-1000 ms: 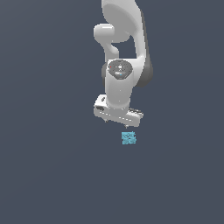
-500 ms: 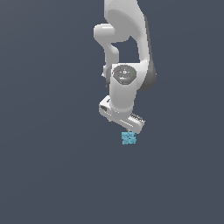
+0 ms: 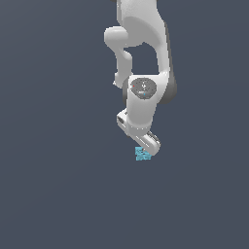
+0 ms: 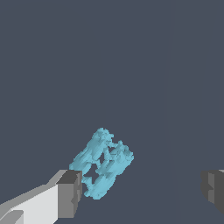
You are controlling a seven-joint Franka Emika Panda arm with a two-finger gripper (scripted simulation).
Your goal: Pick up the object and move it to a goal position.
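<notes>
The white arm [image 3: 141, 58] hangs down from the top of the exterior view, its wrist bent so the claw [image 3: 146, 142] sits low and tilted toward that view's right. Just below the claw lies the block [image 3: 142, 154], a tiny light-cyan lump with a mottled, ragged face, resting on the plain dark grey surface [image 3: 53, 185]. The claw overlaps its upper right part in this view, though whether they meet cannot be told.

In the wrist view the claw [image 4: 142, 192] is spread wide. The block [image 4: 101, 163] lies between the two dark fingertips [image 4: 70, 193], tilted, close beside one of them and well apart from the other. Nothing is clamped.
</notes>
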